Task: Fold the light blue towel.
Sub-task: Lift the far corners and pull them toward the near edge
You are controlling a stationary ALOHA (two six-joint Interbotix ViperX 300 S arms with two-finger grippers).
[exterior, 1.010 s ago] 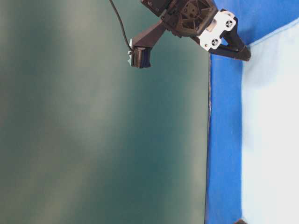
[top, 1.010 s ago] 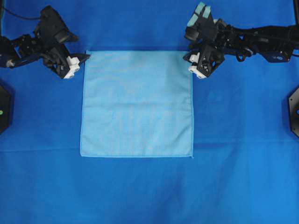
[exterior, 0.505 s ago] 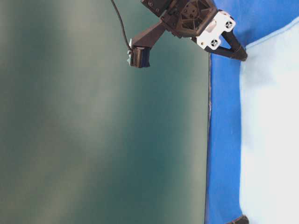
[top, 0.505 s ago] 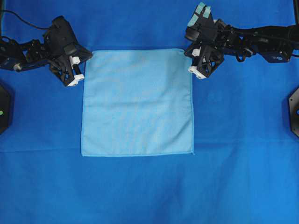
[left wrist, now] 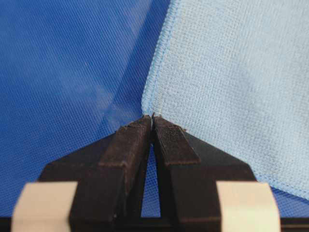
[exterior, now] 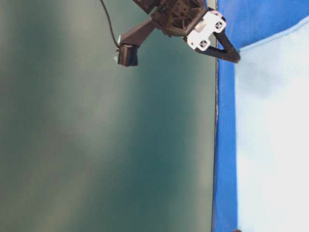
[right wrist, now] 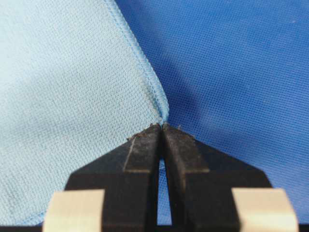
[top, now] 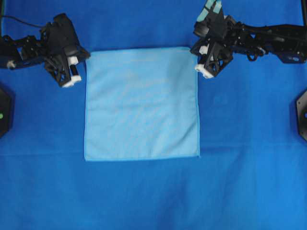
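Pale-blue woven cloth, the light blue towel [top: 142, 103], lies flat on the royal-blue surface [top: 144, 196], its two far corners pinched by the left tool [left wrist: 152, 117] and right tool [right wrist: 161, 125].

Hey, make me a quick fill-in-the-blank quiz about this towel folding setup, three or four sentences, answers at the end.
1. The left gripper is ____ on a corner of the light blue towel.
2. The right gripper pinches the towel's other far ____.
3. The towel lies on a deep ____ cloth.
4. Seen from overhead, the towel's outline is roughly ____.

Missing words: shut; corner; blue; square
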